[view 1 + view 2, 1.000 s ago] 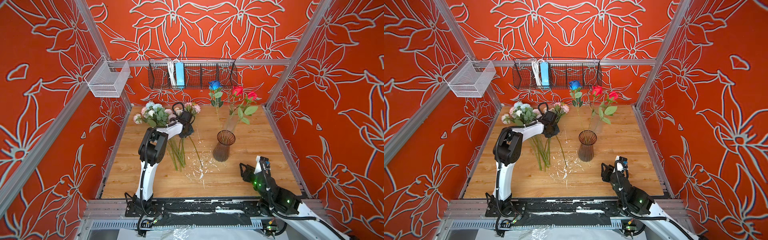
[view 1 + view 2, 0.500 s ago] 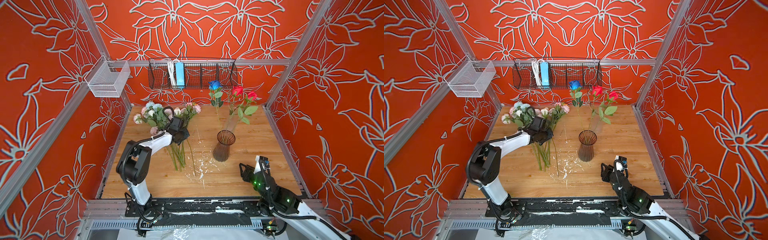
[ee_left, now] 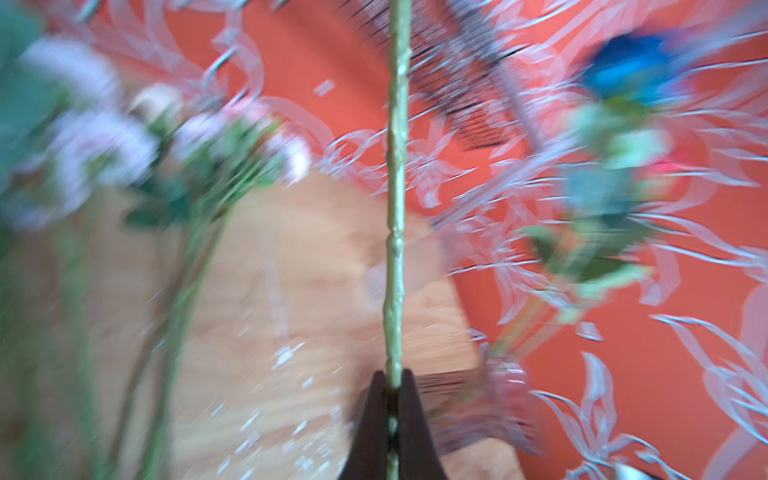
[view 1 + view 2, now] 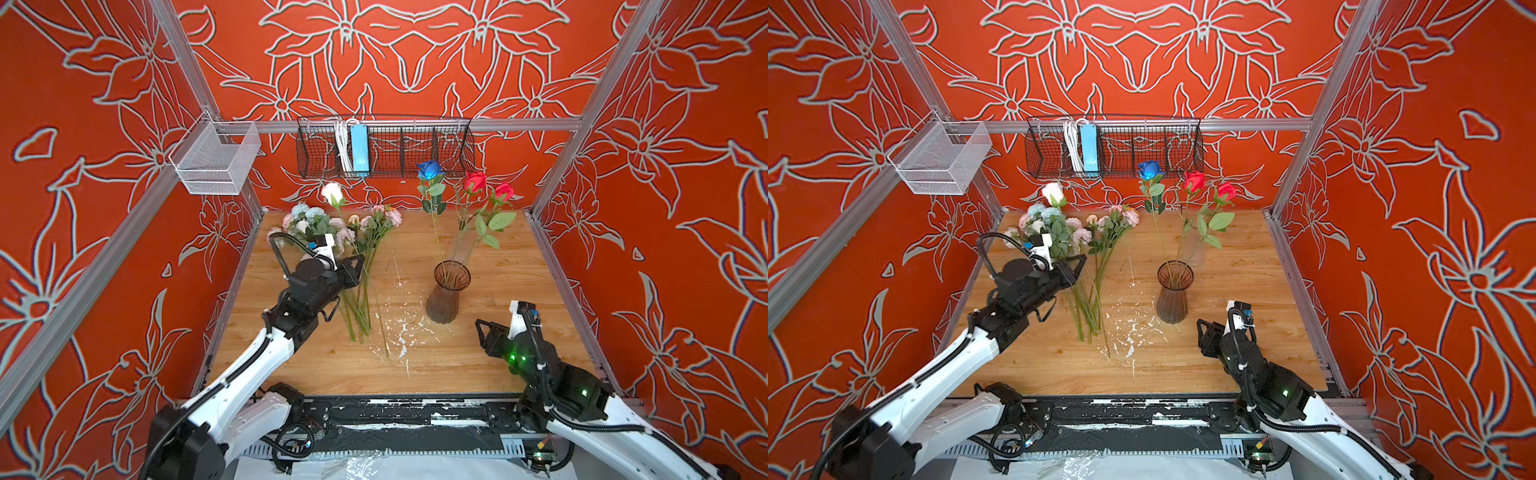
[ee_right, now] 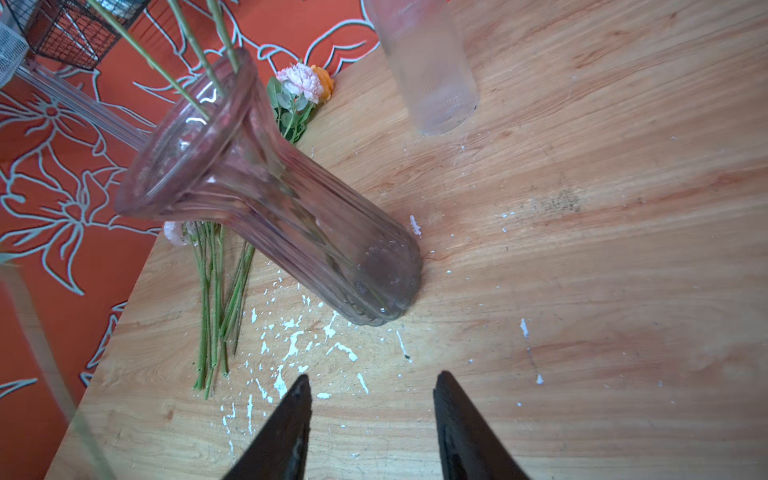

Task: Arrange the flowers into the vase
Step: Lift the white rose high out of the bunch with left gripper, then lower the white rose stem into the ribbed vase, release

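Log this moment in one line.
left gripper: shut on white rose stem | right gripper: open, empty | vase: upright, holds three roses | other flowers: on table

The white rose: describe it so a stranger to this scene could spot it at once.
Find the black wire basket on the back wall; below its left end, pastel flowers lie on the wooden table. The white rose stands above them, its stem pinched in the left hand, the only bloom held up off the pile.
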Action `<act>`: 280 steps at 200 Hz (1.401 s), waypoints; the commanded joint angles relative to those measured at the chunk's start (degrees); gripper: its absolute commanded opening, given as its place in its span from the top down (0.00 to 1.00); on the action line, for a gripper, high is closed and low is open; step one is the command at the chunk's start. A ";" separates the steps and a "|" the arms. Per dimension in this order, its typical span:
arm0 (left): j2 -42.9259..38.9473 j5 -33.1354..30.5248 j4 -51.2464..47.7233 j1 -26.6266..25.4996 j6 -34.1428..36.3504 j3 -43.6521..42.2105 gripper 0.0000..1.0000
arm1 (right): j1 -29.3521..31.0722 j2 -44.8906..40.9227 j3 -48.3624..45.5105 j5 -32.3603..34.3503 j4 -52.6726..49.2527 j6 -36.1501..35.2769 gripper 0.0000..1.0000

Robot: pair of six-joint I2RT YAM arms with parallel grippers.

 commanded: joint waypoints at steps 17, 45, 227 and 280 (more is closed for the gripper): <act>-0.56 2.28 5.08 -7.51 16.55 12.31 1.00 | -0.22 2.13 -0.98 0.29 2.81 2.46 0.50; 6.26 5.33 4.48 -12.93 24.62 22.42 1.00 | -0.31 0.37 -2.05 1.47 1.98 3.34 0.49; 34.53 9.29 10.99 -20.81 31.01 48.55 1.00 | -0.93 2.56 -1.25 0.42 3.58 0.53 0.49; 37.90 8.12 19.31 -21.19 30.07 41.32 1.00 | -1.44 1.61 -4.19 -0.64 4.63 2.14 0.49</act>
